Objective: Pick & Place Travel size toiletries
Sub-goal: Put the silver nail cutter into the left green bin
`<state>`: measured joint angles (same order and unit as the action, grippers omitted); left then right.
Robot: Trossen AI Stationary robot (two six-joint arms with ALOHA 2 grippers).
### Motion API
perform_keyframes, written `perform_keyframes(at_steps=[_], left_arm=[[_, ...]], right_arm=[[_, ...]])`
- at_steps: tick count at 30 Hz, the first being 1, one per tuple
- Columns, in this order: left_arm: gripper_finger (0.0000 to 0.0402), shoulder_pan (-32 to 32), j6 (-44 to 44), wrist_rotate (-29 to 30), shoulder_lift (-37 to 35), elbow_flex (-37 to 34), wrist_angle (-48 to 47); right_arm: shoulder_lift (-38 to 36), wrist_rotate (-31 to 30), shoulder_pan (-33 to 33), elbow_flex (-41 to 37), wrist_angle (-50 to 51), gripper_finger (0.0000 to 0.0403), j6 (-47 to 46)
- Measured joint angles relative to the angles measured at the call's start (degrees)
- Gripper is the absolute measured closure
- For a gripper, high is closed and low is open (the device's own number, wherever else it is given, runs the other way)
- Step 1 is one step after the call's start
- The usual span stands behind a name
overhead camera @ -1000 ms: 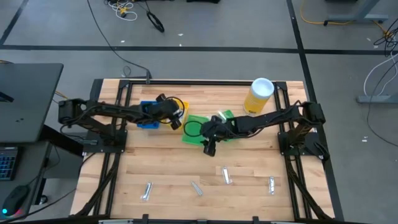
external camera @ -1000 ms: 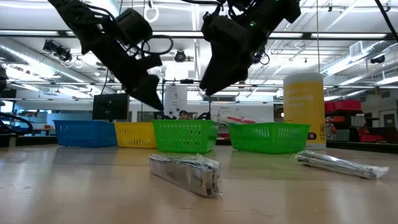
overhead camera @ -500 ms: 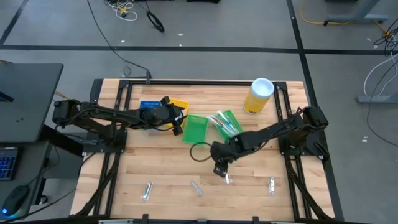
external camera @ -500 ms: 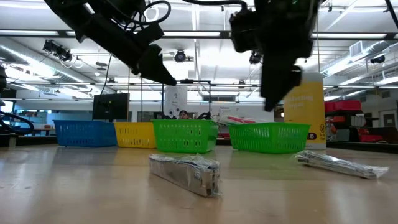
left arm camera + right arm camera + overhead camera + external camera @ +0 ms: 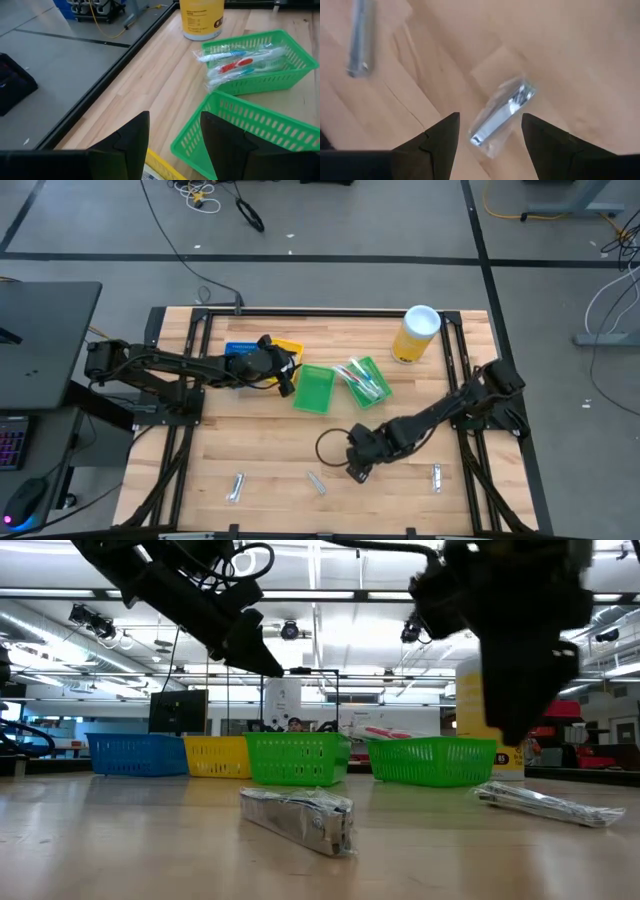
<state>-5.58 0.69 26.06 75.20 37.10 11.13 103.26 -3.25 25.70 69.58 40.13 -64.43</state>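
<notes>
Four plastic bins line the back of the wooden table (image 5: 260,435): one blue (image 5: 137,753), one yellow (image 5: 217,755) and two green (image 5: 314,391) (image 5: 372,370). One tall yellow canister (image 5: 415,334) stands alone. Four wrapped silvery packets (image 5: 237,486) (image 5: 316,481) (image 5: 436,474) lie visible on the front boards, and the right-hand green bin holds several wrapped toothbrushes (image 5: 240,64), too bundled to count exactly.
</notes>
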Motion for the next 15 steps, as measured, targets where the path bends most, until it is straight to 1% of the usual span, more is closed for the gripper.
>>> perform_keyframes(at_steps=[3, 9, 13, 15], left_arm=[[0.0216, 0.0, 0.0, 0.2, 0.0, 0.0, 0.1], [0.0216, 0.0, -2.3, 0.3, 0.0, 0.0, 2.2], [0.0216, 0.0, -3.8, 0.3, 0.0, 0.0, 5.5], [0.0216, 0.0, -4.7, 0.3, 0.0, 0.0, 7.1]], right_arm=[[2.0, -1.0, 1.4, 0.0, -0.1, 0.0178, -2.6], [4.0, -7.7, 2.9, 0.0, -0.2, 0.0178, -6.9], [4.2, -8.7, 3.0, 0.0, 0.1, 0.0178, -10.1], [5.1, -8.7, 3.0, 0.0, 0.1, 0.0178, -10.2]])
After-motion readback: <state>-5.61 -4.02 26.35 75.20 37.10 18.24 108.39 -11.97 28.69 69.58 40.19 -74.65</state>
